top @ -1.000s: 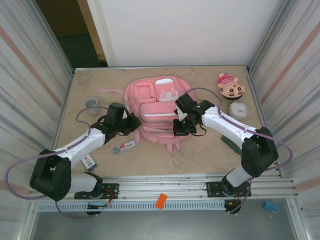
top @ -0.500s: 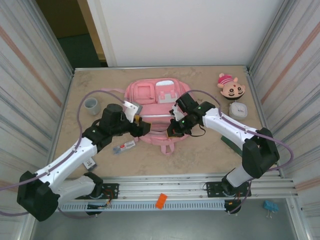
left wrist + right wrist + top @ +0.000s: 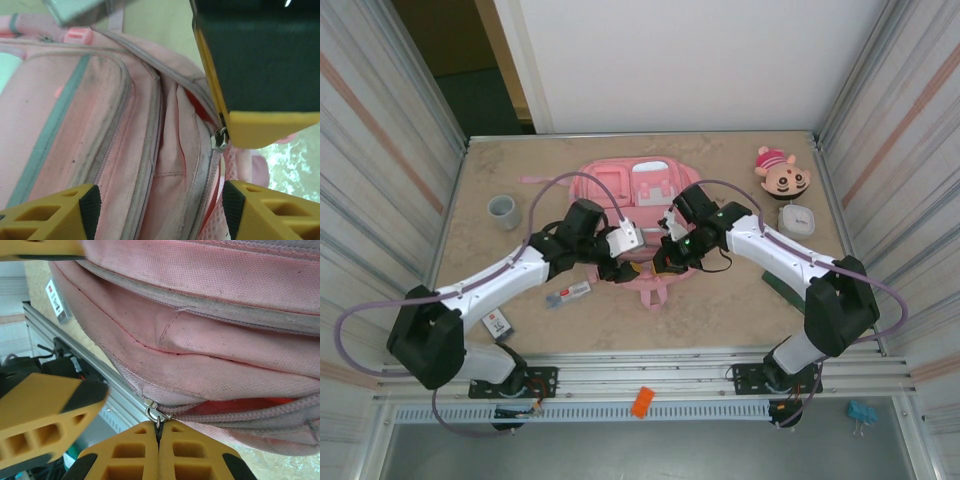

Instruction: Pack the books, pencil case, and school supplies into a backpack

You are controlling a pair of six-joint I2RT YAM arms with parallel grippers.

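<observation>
The pink backpack lies flat at mid-table, its near edge bunched between both grippers. My right gripper is shut on the metal zip pull of the main zip, and a red slit shows behind the slider. It sits at the bag's near edge. My left gripper is open, its pads straddling the pink fabric and zip strips just left of that slider. The grey-white stick pack and the small white square piece lie near the left arm. The yellow-orange book is hidden.
A grey cup stands at the left. The plush head and a white rounded-square box sit at the right, with a dark flat item under the right arm. Striped curtains close both sides.
The left arm swung in from the left and reached over the backpack's near edge, beside the right gripper. The right gripper kept the zip pull and drew it slightly leftward and nearer.
</observation>
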